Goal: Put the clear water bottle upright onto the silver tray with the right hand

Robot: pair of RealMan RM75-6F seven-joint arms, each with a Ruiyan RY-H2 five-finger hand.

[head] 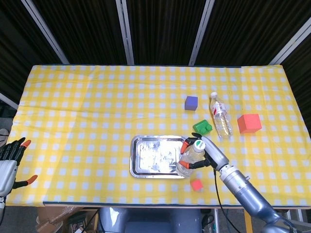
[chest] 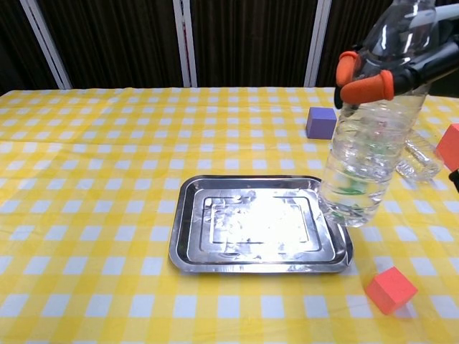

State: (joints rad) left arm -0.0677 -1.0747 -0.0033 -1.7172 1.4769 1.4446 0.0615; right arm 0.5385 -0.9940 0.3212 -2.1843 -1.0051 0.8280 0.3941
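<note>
My right hand grips a clear water bottle near its white-capped top, orange fingertips wrapped around the neck. The bottle leans slightly, its base at the right rim of the silver tray. I cannot tell if the base touches the tray. My left hand is open at the table's near left edge, away from everything.
A second clear bottle lies on its side at the right, partly hidden in the chest view. Around it sit a green brick, a purple cube and a red cube. A small red cube lies in front of the tray's right corner.
</note>
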